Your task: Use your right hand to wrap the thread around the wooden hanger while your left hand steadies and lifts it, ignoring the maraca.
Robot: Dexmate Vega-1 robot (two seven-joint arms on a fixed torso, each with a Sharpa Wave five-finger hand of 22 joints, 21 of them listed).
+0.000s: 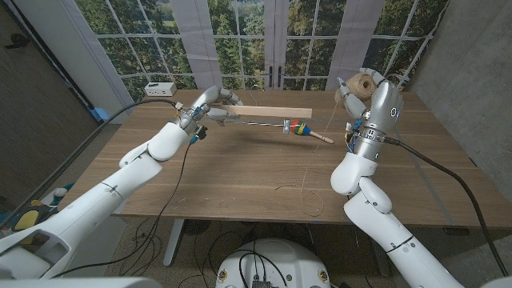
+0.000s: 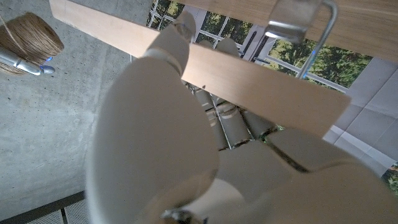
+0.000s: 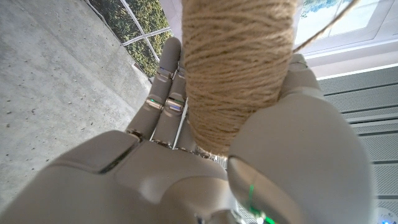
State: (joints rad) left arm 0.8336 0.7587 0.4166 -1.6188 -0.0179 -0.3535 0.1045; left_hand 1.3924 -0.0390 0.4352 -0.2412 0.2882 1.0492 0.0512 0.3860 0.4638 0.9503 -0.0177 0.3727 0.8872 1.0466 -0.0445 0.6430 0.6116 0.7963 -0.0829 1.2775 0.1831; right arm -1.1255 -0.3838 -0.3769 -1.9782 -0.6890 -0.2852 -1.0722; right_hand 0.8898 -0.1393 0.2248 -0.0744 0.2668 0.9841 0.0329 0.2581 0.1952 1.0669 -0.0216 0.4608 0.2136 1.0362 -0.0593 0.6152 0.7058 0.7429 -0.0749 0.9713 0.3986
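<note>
My left hand (image 1: 202, 107) grips the left end of the wooden hanger (image 1: 268, 113) and holds it lifted above the table, its bar lying level. In the left wrist view the hanger bar (image 2: 261, 81) crosses over my hand (image 2: 168, 143), with a metal clip (image 2: 298, 25) on it. My right hand (image 1: 376, 100) is raised at the right and holds a spool of brown thread (image 1: 360, 82). The spool (image 3: 236, 62) sits in my right hand (image 3: 186, 168). A thin thread (image 1: 307, 172) runs down to loose loops on the table.
A multicoloured maraca (image 1: 308, 131) lies on the table (image 1: 240, 176) just below the hanger's right end. A white box (image 1: 161, 88) stands at the far left corner. Cables trail along both arms.
</note>
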